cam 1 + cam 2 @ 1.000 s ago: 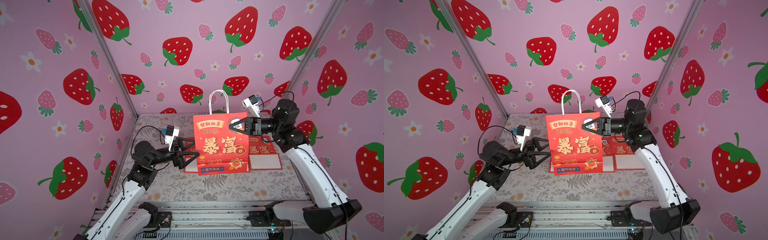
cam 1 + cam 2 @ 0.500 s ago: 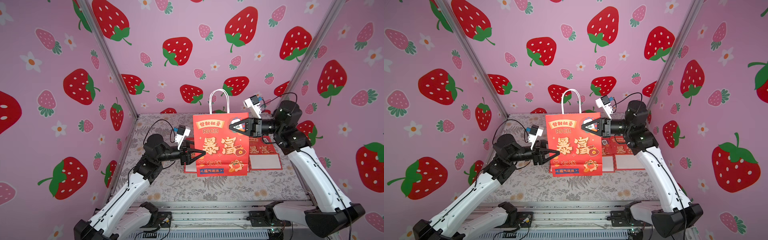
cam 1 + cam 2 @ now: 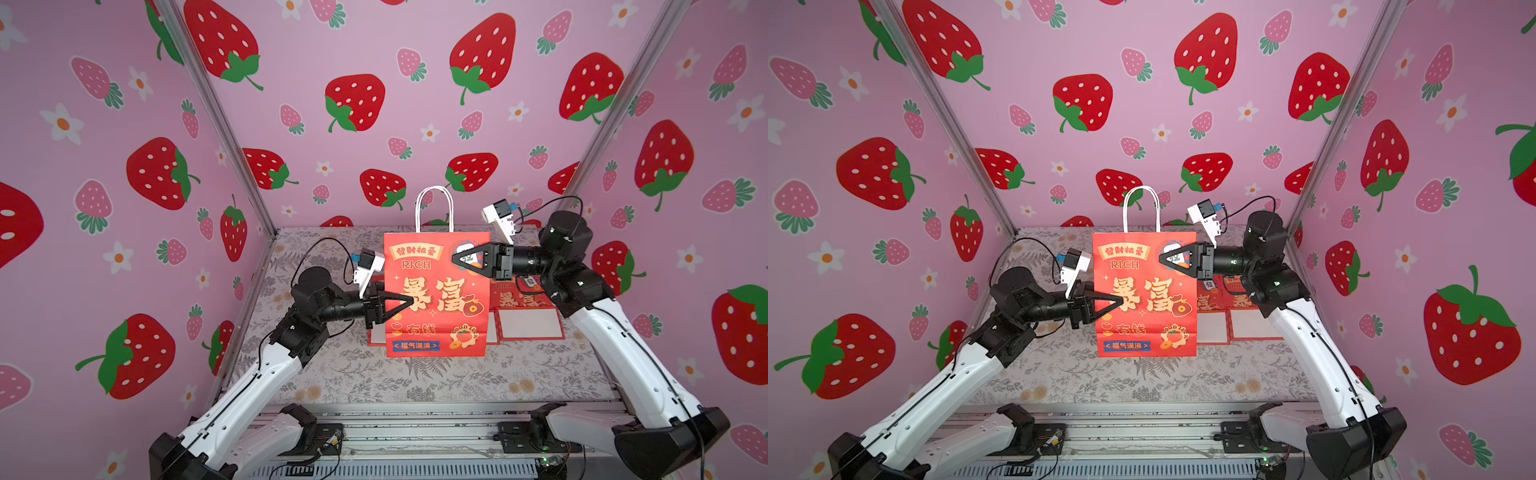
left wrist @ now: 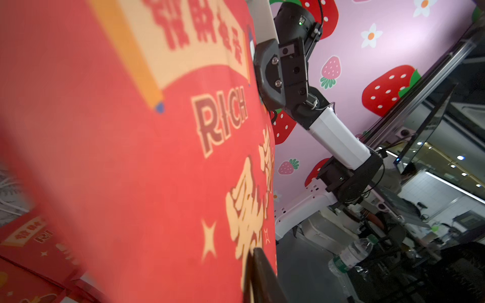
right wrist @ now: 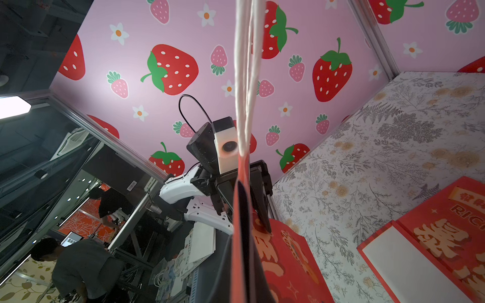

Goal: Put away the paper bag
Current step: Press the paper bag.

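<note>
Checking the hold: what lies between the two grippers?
The flattened, upright red paper bag spans from left gripper to right gripper, shown in both top views.

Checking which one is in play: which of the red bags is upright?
The upright bag, held between the left gripper and right gripper; the other bags lie flat on the table.

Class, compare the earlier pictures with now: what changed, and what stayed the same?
The left end effector moved in to the paper bag and closed from wide open onto its left edge. The right end effector stayed shut on its upper right edge; the bag stayed upright.
</note>
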